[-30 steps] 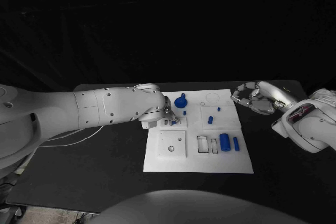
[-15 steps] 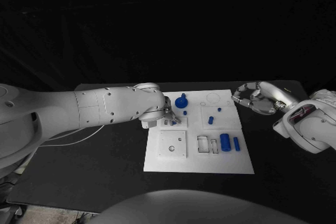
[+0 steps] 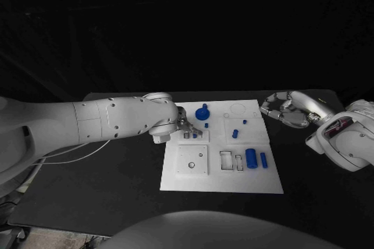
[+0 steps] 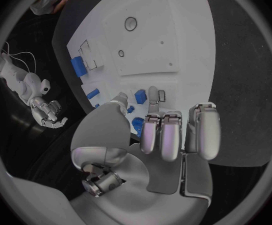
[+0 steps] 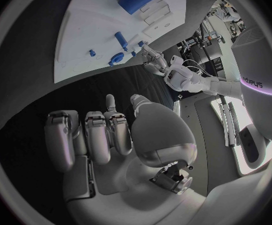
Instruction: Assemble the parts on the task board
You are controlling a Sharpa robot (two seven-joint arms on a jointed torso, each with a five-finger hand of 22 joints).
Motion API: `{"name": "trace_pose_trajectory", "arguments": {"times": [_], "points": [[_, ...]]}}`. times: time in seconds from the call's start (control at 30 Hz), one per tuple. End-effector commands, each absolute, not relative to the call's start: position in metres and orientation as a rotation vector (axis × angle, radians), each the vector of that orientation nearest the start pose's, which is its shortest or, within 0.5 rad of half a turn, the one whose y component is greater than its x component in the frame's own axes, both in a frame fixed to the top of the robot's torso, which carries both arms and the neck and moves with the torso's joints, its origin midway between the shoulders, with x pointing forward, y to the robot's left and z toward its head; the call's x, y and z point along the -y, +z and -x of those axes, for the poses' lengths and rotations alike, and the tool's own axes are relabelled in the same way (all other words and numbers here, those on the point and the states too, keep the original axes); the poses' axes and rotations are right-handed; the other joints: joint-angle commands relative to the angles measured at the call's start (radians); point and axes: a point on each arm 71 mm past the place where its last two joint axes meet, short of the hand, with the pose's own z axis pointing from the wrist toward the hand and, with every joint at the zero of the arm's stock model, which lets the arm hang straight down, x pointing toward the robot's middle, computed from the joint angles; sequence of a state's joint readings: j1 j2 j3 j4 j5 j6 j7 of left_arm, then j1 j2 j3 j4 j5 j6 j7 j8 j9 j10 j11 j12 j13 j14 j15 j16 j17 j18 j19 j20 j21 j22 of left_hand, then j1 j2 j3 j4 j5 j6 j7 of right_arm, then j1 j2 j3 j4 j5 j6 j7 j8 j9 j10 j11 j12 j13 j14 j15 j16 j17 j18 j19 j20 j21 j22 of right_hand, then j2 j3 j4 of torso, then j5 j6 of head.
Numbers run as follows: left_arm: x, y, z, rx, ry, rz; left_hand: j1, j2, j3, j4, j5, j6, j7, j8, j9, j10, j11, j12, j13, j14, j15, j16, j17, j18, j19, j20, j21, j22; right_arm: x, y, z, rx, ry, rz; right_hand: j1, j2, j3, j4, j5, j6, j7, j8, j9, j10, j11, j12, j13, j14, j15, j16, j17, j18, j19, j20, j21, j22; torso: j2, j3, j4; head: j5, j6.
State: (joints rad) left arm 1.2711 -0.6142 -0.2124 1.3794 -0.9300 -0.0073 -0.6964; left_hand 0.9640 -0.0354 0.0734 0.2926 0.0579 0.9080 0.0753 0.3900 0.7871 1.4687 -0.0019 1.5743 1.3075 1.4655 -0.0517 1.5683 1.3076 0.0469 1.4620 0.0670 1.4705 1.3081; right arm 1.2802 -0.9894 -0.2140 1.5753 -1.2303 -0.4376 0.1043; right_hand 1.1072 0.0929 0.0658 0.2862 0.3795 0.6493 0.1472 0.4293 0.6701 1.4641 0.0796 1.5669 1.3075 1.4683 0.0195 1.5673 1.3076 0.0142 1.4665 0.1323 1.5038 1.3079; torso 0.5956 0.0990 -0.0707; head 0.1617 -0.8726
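Note:
The white task board [image 3: 222, 176] lies mid-table. My left hand [image 3: 185, 129] hovers over its near-left upper part. In the left wrist view this hand [image 4: 167, 130] has thumb and forefinger tips on either side of a small blue block [image 4: 140, 96] beside a rectangular slot; contact cannot be told. A blue knob [image 3: 202, 113], blue pegs [image 3: 234, 133] and a thick blue cylinder [image 3: 250, 156] sit on the board. My right hand [image 3: 282, 109] hangs off the board's right edge, fingers loosely bent, holding nothing.
A square white plate with a hole [image 3: 192, 160] is at the board's lower left, and slotted frames [image 3: 231, 160] stand beside the cylinder. Black table [image 3: 101, 179] surrounds the board. A thin white cable [image 3: 82, 154] trails from my left arm.
My left hand is still over the same part of the board. The right hand has barely moved.

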Motion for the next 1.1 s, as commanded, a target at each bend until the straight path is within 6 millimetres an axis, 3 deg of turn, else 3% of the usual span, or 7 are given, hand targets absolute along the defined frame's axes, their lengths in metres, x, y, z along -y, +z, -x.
{"name": "trace_pose_trajectory", "arguments": {"times": [0.03, 0.23, 0.43, 0.57, 0.83, 0.93, 1.1], "points": [[-0.168, -0.247, -0.490, -2.351, -0.191, 0.340, -0.008, 0.000, -0.011, -0.001, -0.003, 0.006, -0.006, 0.008, 0.005, 0.102, 0.001, -0.004, 0.263, 0.105, 0.002, 0.002, 0.263, -0.015, 0.025, -0.003, 0.005, 0.191, 0.254, -0.195, -0.460, -1.648, 0.771, 0.058, 0.003, 0.000, -0.004, 0.002, 0.003, 0.000, 0.007, -0.005, -0.001, 0.107, 0.005, 0.004, 0.263, 0.102, 0.008, 0.003, 0.263, 0.010, 0.032, 0.005, -0.005, 0.230, -0.001, 0.0011, 0.0002, 0.000, 0.000], [-0.180, -0.221, -0.497, -2.352, -0.170, 0.325, 0.001, 0.001, -0.025, -0.002, -0.001, 0.017, -0.011, 0.025, 0.016, 0.102, -0.004, -0.004, 0.263, 0.105, -0.002, 0.002, 0.263, -0.016, 0.027, -0.006, 0.007, 0.193, 0.254, -0.195, -0.461, -1.648, 0.771, 0.056, 0.000, 0.000, -0.007, 0.004, 0.002, 0.000, 0.008, -0.004, -0.003, 0.107, 0.006, 0.004, 0.263, 0.102, 0.008, 0.003, 0.263, 0.010, 0.032, 0.005, -0.005, 0.230, 0.000, 0.0006, 0.0001, 0.001, 0.000], [-0.191, -0.194, -0.507, -2.415, -0.178, 0.311, 0.035, 0.006, -0.050, -0.002, 0.009, 0.024, -0.022, 0.072, 0.057, 0.102, -0.013, -0.004, 0.263, 0.105, -0.010, 0.002, 0.263, -0.018, 0.033, -0.013, 0.011, 0.199, 0.253, -0.196, -0.462, -1.653, 0.772, 0.056, 0.000, 0.000, -0.007, 0.004, 0.002, 0.000, 0.008, -0.004, -0.003, 0.107, 0.006, 0.004, 0.263, 0.102, 0.008, 0.003, 0.263, 0.010, 0.032, 0.005, -0.005, 0.230, -0.001, 0.0007, 0.0007, 0.003, 0.000], [-0.196, -0.186, -0.517, -2.473, -0.132, 0.274, 0.054, 0.008, -0.058, -0.003, 0.022, 0.013, -0.023, 0.080, 0.071, 0.102, -0.014, -0.004, 0.263, 0.105, -0.011, 0.002, 0.263, -0.018, 0.034, -0.015, 0.012, 0.201, 0.251, -0.197, -0.463, -1.659, 0.774, 0.058, 0.000, 0.000, -0.007, 0.004, 0.002, 0.000, 0.008, -0.004, -0.003, 0.107, 0.006, 0.004, 0.263, 0.102, 0.008, 0.003, 0.263, 0.010, 0.032, 0.005, -0.005, 0.230, 0.000, 0.0008, 0.0007, 0.008, 0.000], [-0.202, -0.188, -0.540, -2.489, -0.068, 0.271, 0.073, 0.016, -0.064, -0.003, 0.038, 0.003, -0.022, 0.084, 0.081, 0.102, -0.013, -0.004, 0.263, 0.105, -0.010, 0.002, 0.263, -0.018, 0.033, -0.015, 0.010, 0.200, 0.249, -0.197, -0.464, -1.666, 0.779, 0.061, -0.003, 0.001, -0.009, 0.005, 0.001, 0.000, 0.008, -0.005, -0.004, 0.107, 0.006, 0.004, 0.263, 0.102, 0.009, 0.003, 0.263, 0.010, 0.033, 0.006, -0.005, 0.230, 0.002, -0.0017, -0.0011, 0.009, 0.000], [-0.204, -0.193, -0.547, -2.475, -0.057, 0.283, 0.078, 0.020, -0.065, -0.002, 0.043, 0.005, -0.023, 0.087, 0.084, 0.102, -0.013, -0.004, 0.263, 0.105, -0.010, 0.002, 0.263, -0.018, 0.034, -0.015, 0.012, 0.202, 0.249, -0.197, -0.464, -1.668, 0.779, 0.060, -0.003, 0.001, -0.009, 0.005, 0.001, 0.000, 0.008, -0.005, -0.004, 0.107, 0.006, 0.004, 0.263, 0.102, 0.009, 0.003, 0.263, 0.010, 0.033, 0.006, -0.005, 0.230, 0.000, 0.0005, -0.0004, 0.008, 0.000], [-0.205, -0.202, -0.554, -2.452, -0.060, 0.310, 0.089, 0.028, -0.069, -0.002, 0.063, 0.005, -0.025, 0.092, 0.092, 0.102, -0.014, -0.004, 0.263, 0.105, -0.011, 0.002, 0.263, -0.019, 0.037, -0.016, 0.014, 0.204, 0.249, -0.197, -0.464, -1.668, 0.780, 0.061, -0.003, 0.001, -0.009, 0.005, 0.001, 0.000, 0.008, -0.005, -0.004, 0.107, 0.006, 0.004, 0.263, 0.102, 0.009, 0.003, 0.263, 0.010, 0.033, 0.006, -0.005, 0.230, 0.000, 0.0002, -0.0003, 0.009, 0.000]]}}
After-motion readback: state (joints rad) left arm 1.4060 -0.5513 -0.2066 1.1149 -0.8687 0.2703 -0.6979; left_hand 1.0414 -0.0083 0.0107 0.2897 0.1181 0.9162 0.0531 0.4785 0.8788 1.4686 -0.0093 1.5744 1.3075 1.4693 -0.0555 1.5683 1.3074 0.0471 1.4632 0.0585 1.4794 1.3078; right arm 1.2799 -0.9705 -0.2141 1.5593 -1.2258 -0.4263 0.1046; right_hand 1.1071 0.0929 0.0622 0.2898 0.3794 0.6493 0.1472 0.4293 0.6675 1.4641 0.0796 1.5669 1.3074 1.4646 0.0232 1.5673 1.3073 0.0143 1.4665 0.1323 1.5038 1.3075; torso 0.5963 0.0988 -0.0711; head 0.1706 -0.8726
